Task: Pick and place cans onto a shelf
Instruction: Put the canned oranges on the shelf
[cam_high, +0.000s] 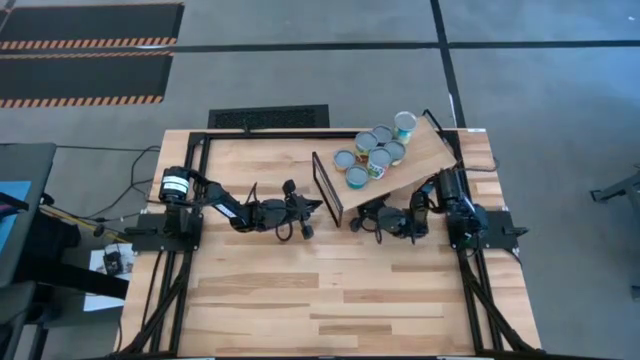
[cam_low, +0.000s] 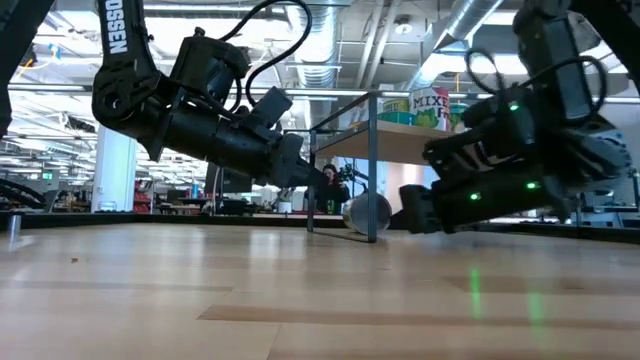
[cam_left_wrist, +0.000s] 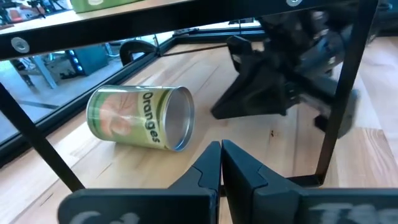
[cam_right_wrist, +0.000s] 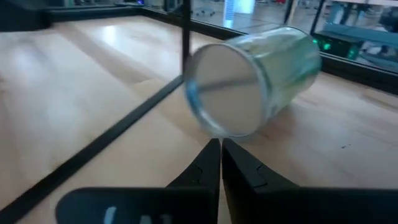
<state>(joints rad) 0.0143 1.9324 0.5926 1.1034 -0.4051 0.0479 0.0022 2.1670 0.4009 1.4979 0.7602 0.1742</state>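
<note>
The shelf (cam_high: 425, 160) is a light wood board on a thin black frame (cam_high: 327, 186) at the table's far right. Several cans (cam_high: 375, 150) stand upright on top of it. One more can, with a green-yellow "Oranges" label (cam_left_wrist: 140, 117), lies on its side on the table under the board; it also shows in the low view (cam_low: 367, 213) and the right wrist view (cam_right_wrist: 252, 81). My left gripper (cam_left_wrist: 221, 149) is shut, low, just outside the frame. My right gripper (cam_right_wrist: 221, 146) is shut, a little short of the lying can's silvery end.
The frame's black uprights (cam_left_wrist: 339, 93) and bottom bar (cam_right_wrist: 93, 149) stand between my left gripper and the space under the board. Both arms lie low over the table's middle (cam_high: 270, 212). Bare wood runs along the near half of the table (cam_high: 330, 300).
</note>
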